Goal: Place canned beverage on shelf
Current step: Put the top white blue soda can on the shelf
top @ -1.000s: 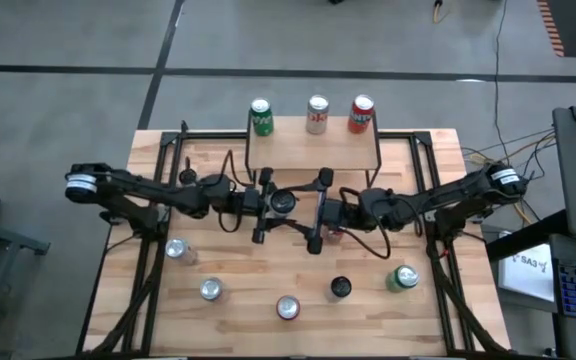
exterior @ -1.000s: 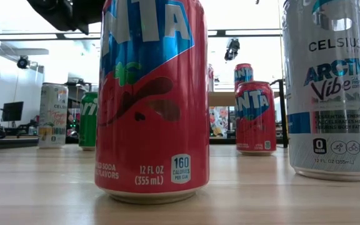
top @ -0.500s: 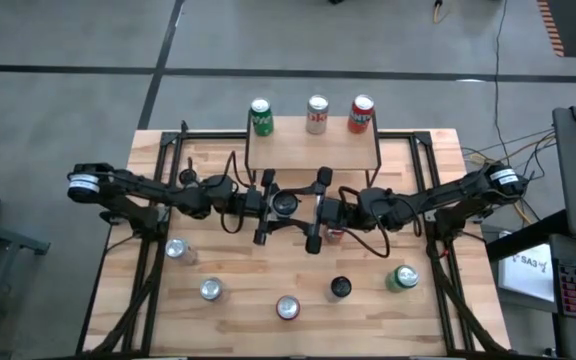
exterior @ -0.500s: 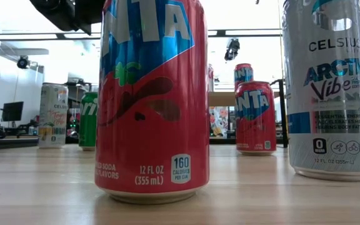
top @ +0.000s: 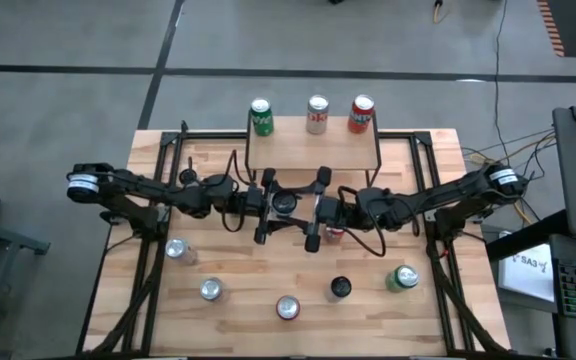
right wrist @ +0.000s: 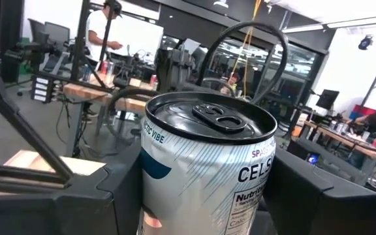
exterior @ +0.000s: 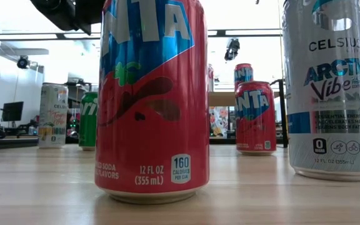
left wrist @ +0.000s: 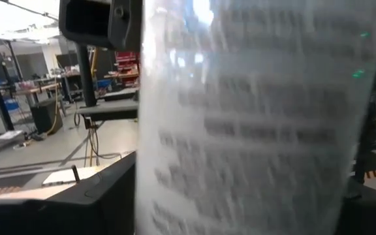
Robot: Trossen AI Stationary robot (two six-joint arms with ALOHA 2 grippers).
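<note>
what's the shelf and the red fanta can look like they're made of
Shelf: its top board looks like light unfinished wood, with pale grain showing, on thin black legs, probably metal. Red Fanta can: likely aluminium with a glossy printed coat, going by the highlights and its bare silver bottom rim.

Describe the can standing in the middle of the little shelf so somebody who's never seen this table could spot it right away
From above, find the small wood-topped shelf at the table's far edge, beyond both grippers. Three cans stand in a row along its far side, and the wanted can is the middle one. It is pale silver-white, while the can on its left is green and the can on its right is red.
</note>
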